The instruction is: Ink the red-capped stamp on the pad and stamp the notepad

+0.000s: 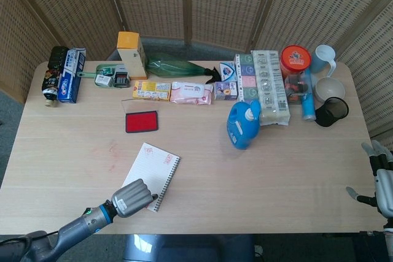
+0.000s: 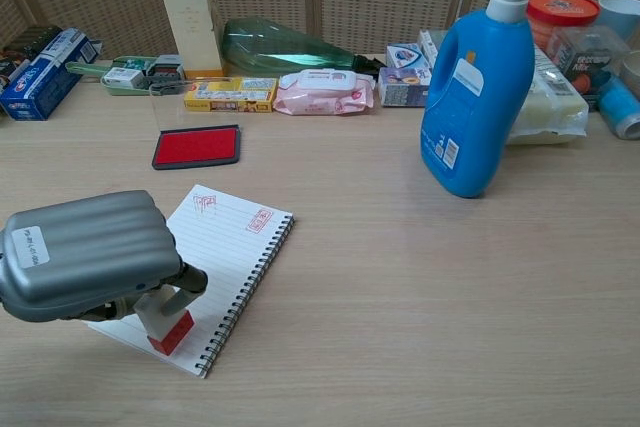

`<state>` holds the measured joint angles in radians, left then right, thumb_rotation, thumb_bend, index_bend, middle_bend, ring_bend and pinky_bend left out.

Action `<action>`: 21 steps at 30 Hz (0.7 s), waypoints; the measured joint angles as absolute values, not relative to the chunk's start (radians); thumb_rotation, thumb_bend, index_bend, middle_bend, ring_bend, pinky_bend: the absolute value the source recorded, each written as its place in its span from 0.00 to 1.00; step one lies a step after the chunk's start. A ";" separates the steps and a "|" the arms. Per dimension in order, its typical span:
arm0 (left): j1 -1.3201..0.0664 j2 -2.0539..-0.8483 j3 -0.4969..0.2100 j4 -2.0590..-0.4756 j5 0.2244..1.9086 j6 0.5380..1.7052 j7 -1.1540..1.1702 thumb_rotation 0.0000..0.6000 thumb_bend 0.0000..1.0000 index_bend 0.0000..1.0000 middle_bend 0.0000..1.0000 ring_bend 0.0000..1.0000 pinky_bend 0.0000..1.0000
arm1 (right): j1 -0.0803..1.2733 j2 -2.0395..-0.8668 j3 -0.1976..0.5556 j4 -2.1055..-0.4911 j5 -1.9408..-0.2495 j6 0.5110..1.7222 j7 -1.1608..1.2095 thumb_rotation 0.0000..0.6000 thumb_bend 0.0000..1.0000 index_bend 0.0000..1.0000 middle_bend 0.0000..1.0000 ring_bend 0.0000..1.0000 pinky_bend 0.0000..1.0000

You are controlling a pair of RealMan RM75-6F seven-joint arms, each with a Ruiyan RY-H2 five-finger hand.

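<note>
Left hand: the left hand (image 2: 85, 255) gripped the red-capped stamp (image 2: 168, 324) with its fingers curled around it; it hung over the near corner of the notepad (image 2: 225, 262), close to the table's front edge
Stamp: tilted, its red end pointing down at the notepad's near edge; whether it touched the paper could not be told
Notepad: spiral-bound and lined, lying at an angle on the table (image 1: 270, 170); two red stamp marks (image 2: 232, 213) showed near its far edge
Ink pad: the red ink pad (image 1: 142, 121) lay uncovered beyond the notepad, apart from it
Right hand: the right hand (image 1: 382, 179) sat at the table's right edge, holding nothing, fingers apart
Other things: a blue detergent bottle (image 2: 477, 87) stood right of centre; boxes, packets and cups lined the far side
</note>
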<state>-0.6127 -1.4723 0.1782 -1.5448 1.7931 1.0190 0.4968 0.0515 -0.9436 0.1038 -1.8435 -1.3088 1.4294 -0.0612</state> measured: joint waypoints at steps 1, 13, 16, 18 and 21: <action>-0.613 -1.475 0.176 -1.548 1.792 1.013 0.506 1.00 0.38 0.66 1.00 1.00 1.00 | 0.051 -0.943 0.104 -1.844 -1.309 1.430 -0.060 1.00 0.07 0.06 0.01 0.00 0.00; -0.612 -1.501 0.159 -1.539 1.788 0.986 0.600 1.00 0.38 0.66 1.00 1.00 1.00 | 0.050 -0.936 0.105 -1.843 -1.311 1.430 -0.046 1.00 0.07 0.06 0.01 0.00 0.00; -0.609 -1.514 0.155 -1.527 1.784 0.979 0.622 1.00 0.38 0.66 1.00 1.00 1.00 | 0.049 -0.936 0.105 -1.844 -1.313 1.431 -0.045 1.00 0.07 0.06 0.01 0.00 0.00; -0.607 -1.524 0.154 -1.520 1.781 0.974 0.630 1.00 0.38 0.66 1.00 1.00 1.00 | 0.048 -0.934 0.105 -1.844 -1.313 1.432 -0.043 1.00 0.07 0.06 0.01 0.00 0.00; -0.604 -1.535 0.153 -1.510 1.777 0.971 0.631 1.00 0.38 0.66 1.00 1.00 1.00 | 0.048 -0.934 0.105 -1.844 -1.313 1.432 -0.042 1.00 0.07 0.06 0.01 0.00 0.00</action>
<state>-0.6039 -1.5346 0.1533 -1.5100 1.7773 0.9710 0.6305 0.0482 -0.9339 0.1052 -1.8438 -1.3126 1.4322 -0.0417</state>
